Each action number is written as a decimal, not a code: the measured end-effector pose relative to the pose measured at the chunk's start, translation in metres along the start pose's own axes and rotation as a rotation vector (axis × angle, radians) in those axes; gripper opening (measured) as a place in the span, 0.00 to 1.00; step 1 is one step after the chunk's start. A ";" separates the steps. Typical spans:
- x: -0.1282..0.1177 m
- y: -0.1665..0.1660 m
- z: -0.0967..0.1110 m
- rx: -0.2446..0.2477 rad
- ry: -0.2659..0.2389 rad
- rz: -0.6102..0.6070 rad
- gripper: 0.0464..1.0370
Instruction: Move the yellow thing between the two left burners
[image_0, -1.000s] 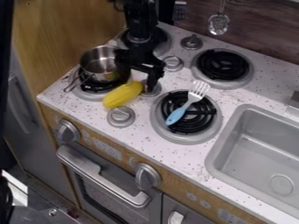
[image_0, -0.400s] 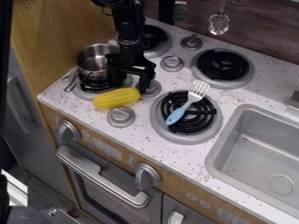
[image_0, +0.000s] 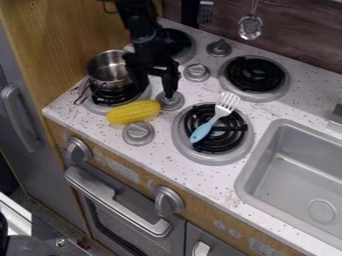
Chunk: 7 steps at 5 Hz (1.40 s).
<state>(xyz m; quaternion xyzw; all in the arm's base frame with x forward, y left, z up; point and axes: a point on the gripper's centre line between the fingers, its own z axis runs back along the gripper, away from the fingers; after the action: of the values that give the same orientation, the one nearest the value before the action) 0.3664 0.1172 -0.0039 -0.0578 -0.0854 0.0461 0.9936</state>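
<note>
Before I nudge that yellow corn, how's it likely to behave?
The corn looks like molded toy plastic, so it is probably stiff and light for its size. Its rounded, elongated body lying on the flat counter suggests it could roll sideways if pushed, though the knob close in front might stop it.

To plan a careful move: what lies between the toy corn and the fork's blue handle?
In the camera view, speckled countertop, then a burner's grey rim and black coil, lie between the toy corn and the blue handle.
</note>
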 end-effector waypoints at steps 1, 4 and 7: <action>-0.014 0.011 0.006 0.005 -0.003 0.003 0.96; -0.021 0.035 -0.018 0.042 -0.047 0.012 0.96; -0.037 0.030 -0.035 0.028 0.051 0.022 0.91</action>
<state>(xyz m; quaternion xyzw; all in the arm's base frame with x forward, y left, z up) 0.3335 0.1392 -0.0480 -0.0462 -0.0588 0.0565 0.9956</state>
